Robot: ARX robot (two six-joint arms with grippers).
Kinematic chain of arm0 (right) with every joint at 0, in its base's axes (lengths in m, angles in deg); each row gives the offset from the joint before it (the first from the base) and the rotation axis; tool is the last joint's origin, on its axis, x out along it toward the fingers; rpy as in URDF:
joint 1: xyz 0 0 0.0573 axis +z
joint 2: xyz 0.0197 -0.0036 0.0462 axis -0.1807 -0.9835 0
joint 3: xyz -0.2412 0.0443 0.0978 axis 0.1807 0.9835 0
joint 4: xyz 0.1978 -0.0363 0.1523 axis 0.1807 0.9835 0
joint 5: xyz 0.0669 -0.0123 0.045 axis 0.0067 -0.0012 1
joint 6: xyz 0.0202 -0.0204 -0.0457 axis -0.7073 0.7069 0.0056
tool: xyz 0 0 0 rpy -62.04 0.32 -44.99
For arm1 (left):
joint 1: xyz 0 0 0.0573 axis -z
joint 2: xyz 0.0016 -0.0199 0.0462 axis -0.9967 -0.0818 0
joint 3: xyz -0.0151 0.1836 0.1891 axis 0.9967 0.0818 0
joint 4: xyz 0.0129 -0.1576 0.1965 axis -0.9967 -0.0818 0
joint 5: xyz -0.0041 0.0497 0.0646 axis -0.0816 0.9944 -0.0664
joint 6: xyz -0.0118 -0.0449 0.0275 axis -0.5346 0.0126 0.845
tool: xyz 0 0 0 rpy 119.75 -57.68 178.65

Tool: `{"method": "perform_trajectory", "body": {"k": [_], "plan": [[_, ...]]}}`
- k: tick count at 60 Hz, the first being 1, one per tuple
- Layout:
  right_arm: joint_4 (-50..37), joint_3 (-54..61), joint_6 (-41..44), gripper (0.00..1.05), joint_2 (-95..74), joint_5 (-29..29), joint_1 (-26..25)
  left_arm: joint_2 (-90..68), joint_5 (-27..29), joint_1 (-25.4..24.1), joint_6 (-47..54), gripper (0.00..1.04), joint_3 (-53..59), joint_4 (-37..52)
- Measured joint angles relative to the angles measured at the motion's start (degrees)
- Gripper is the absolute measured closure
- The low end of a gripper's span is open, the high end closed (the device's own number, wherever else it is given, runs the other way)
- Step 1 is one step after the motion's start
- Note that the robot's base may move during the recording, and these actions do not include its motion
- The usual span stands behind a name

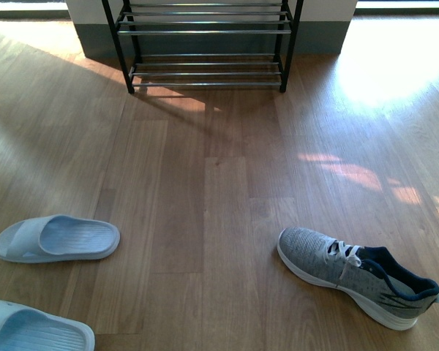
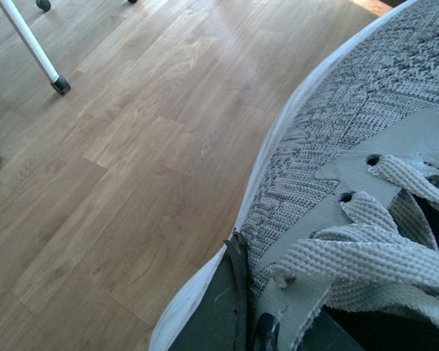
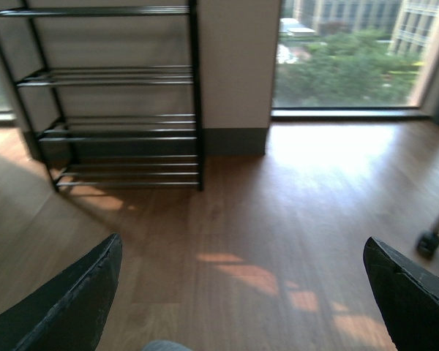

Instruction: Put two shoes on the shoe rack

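Left gripper [image 2: 241,318]: pinched on the held sneaker [image 2: 329,168], as I read it. One dark finger [image 2: 212,314] lies flat against the outside of the upper by the white sole, and a dark part shows inside the opening beside the laces. This shoe hangs free of the wooden floor [image 2: 132,161].

Shoe rack [image 1: 205,73]: at the far wall, ahead and slightly left. Neither sneaker is on it yet.

Step in hand, my judgement: carry the held sneaker forward to the rack.
- Keep the sole level.
- Come in above a tier's front bar, not at it.
- Lay the sole across several bars so it cannot tip between them.
- Favour the rack's left part, leaving room for the second shoe.
- Let go only once the bars bear the weight.

Right gripper [image 3: 243,248]: fingers spread wide, nothing between them, facing the rack.

Floor sneaker [image 1: 355,274]: on its sole at near right, toe pointing left, well apart from the rack — likely this arm's pick.

Views:
- The front view shows neither arm nor the held sneaker. Only it shows the whole floor sneaker and the pale slippers [image 1: 58,238] at near left.
- Only the left wrist view shows the grip; it also shows a white caster leg [image 2: 33,47].
- Only the right wrist view shows the rack's upper tiers and a window [image 3: 351,58] beside it.
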Motion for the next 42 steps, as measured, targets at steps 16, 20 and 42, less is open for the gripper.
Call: {"method": "perform_trajectory", "body": {"k": [16, 20, 42], "plan": [[-30.2, -8.2, 15.0, 0.09, -45.9, 16.1, -5.1, 0.0, -0.5, 0.0, 0.0, 1.03, 0.0, 0.0], [-36.3, -14.1, 19.0, 0.09, -61.7, 15.2, -5.4, 0.0, -0.4, 0.0, 0.0, 1.03, 0.0, 0.0], [-36.0, -37.3, 35.1, 0.09, -122.6, 11.1, -7.2, 0.0, -0.4, 0.0, 0.0, 1.03, 0.0, 0.0]]}}
